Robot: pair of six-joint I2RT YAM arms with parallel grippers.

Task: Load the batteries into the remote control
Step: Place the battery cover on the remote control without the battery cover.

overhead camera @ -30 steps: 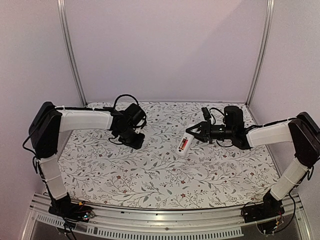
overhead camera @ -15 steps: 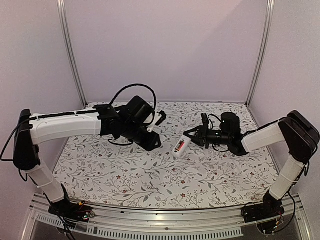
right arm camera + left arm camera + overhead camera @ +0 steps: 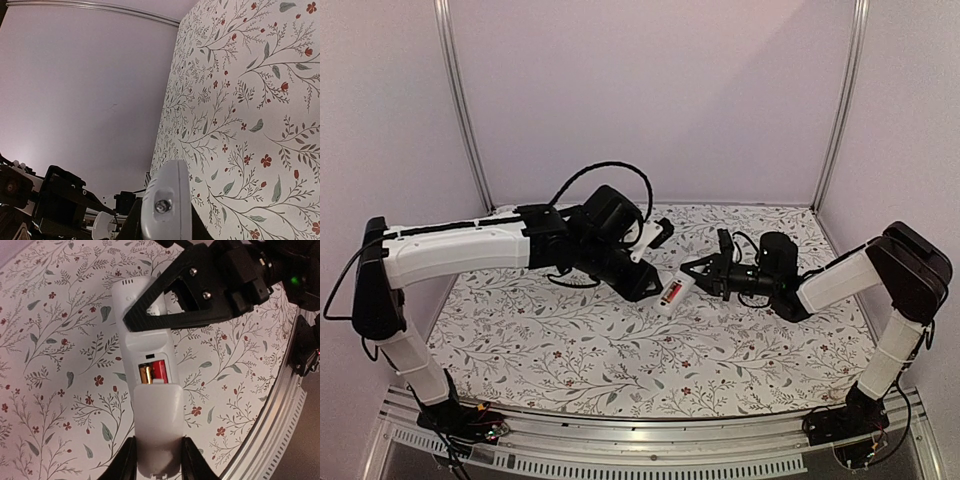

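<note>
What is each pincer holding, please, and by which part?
The right pincer clamps the remote control across the end away from its batteries; the left pincer pinches the battery cover by its sides.

— What sort of place are you in?
— A robotics lab booth: plain pale lilac panel walls (image 3: 650,100), silvery aluminium corner posts (image 3: 463,100), a slotted aluminium rail (image 3: 650,438) under my bases, a floral-print covered counter (image 3: 620,360).

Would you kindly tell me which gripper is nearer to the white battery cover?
Left: the left gripper clamps the battery cover itself; the right gripper holds the remote control at its far end, beyond the exposed batteries.
</note>
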